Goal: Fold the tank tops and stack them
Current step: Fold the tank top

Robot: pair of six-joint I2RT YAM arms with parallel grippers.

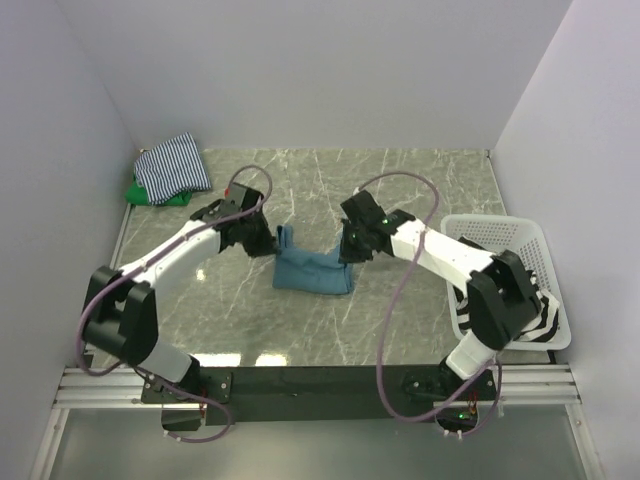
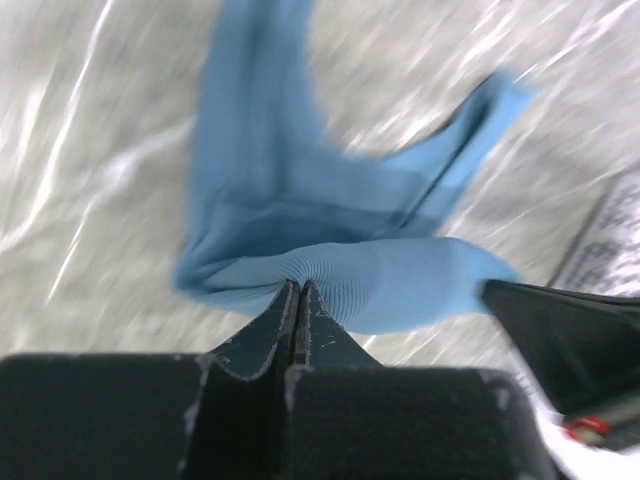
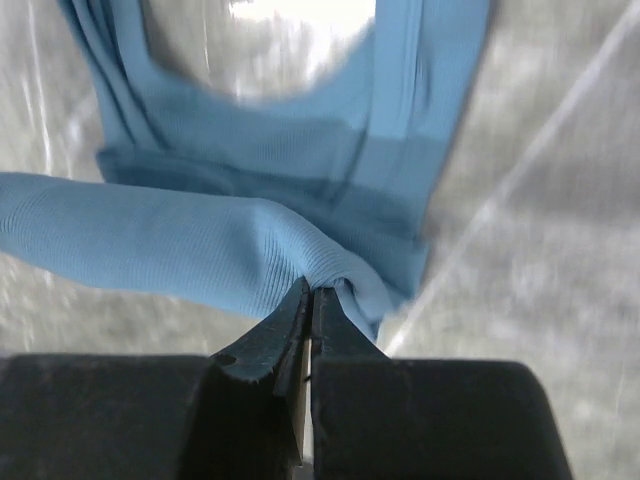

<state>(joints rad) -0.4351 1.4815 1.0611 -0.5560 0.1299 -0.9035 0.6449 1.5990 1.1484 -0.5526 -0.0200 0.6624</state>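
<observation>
Teal tank top (image 1: 312,274), apparently sagging, left gripper (image 2: 298,292) and right gripper (image 3: 310,293) clamped on its edges

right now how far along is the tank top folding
Done, it seems: thin-striped top lies on the green top, far left corner. In hand: left claw and right claw both pinch the teal top, apparently mid-fold. Left: finishing it, plus the bold striped top in the basket.
</observation>
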